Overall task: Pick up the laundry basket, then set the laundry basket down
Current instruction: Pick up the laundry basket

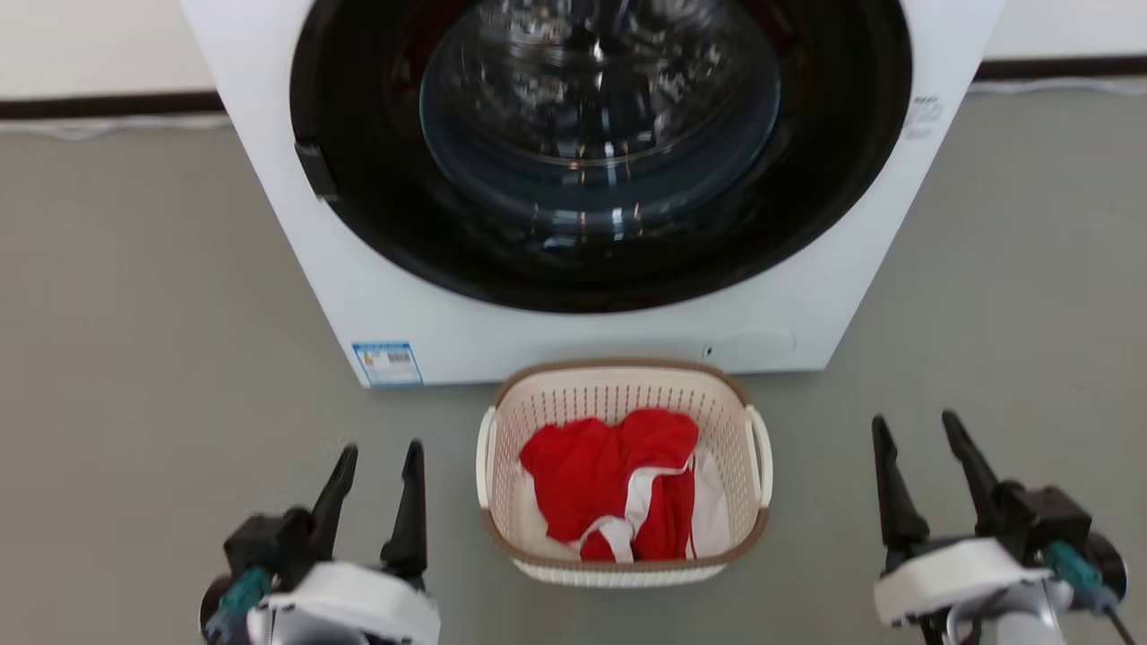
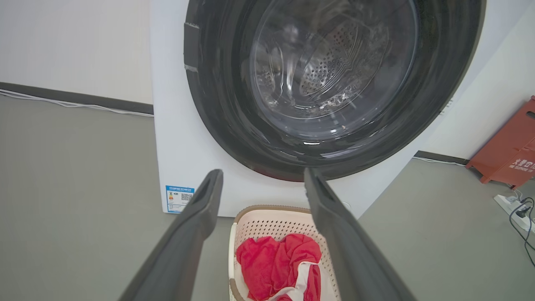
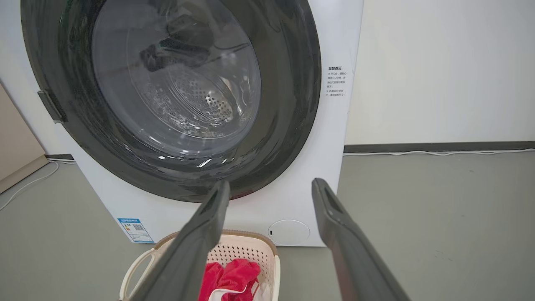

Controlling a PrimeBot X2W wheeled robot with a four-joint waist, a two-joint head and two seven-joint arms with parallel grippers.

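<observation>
Head view, left gripper (image 1: 382, 446): lower left, nearest the lens; its two dark fingers are spread wide with nothing between them.
Head view, right gripper (image 1: 913, 417): lower right; fingers likewise parted wide and empty.
Head view, laundry basket (image 1: 717, 417): stands on the grey floor (image 1: 134, 313) between the two grippers, apart from both, just in front of the washing machine (image 1: 403, 305); it has a white loop handle on each side.
Head view, red garment (image 1: 609, 470): bunched inside the laundry basket, with white trim showing.
Head view, round door (image 1: 600, 134): dark ring around clear glass, above the laundry basket.
Left wrist view, left gripper (image 2: 263, 170): fingers rise well apart, gripping nothing; the laundry basket (image 2: 267, 221) shows low between them.
Left wrist view, far right: a red-orange sign board (image 2: 510, 146) by the wall, and a power strip (image 2: 508, 204) on the floor.
Right wrist view, right gripper (image 3: 271, 182): fingers wide apart, empty.
Right wrist view, laundry basket (image 3: 246, 251): lower left, partly behind one finger, below the machine's blue label (image 3: 136, 230).
</observation>
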